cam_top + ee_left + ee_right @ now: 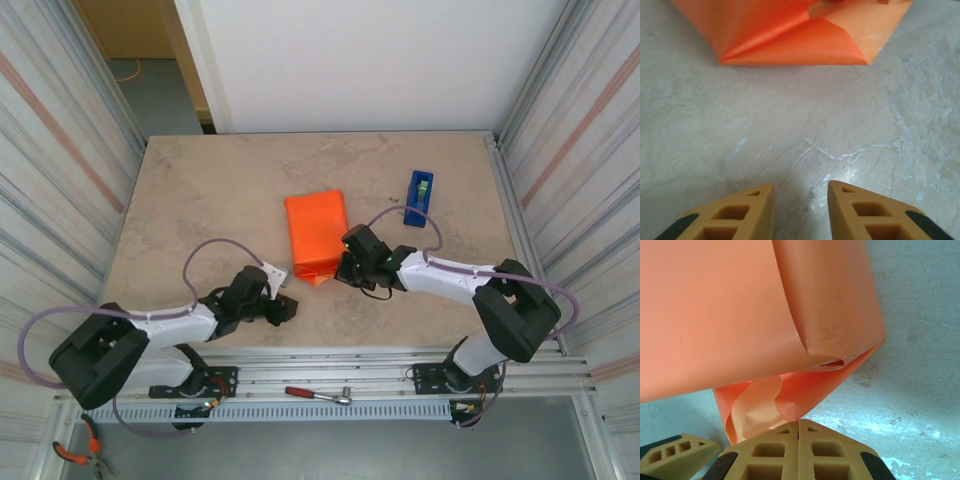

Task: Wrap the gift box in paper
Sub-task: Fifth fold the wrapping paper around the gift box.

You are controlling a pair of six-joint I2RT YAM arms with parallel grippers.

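Note:
The orange paper (pixel 316 232) lies folded over into a parcel in the middle of the table; the gift box is hidden under it. My right gripper (pixel 341 272) sits at the parcel's near right corner. Its fingers are shut, with the tip of a loose paper flap (pixel 790 405) pinched at their seam (pixel 798 422). My left gripper (pixel 284 308) hovers low over bare table just in front of the parcel's near end (pixel 790 42). Its fingers (pixel 800 195) stand apart with nothing between them.
A blue tape dispenser (pixel 419 197) stands at the back right of the marble-patterned table (pixel 200 200). A red-handled wrench (pixel 318 394) lies on the rail in front of the arm bases. Metal walls close in both sides.

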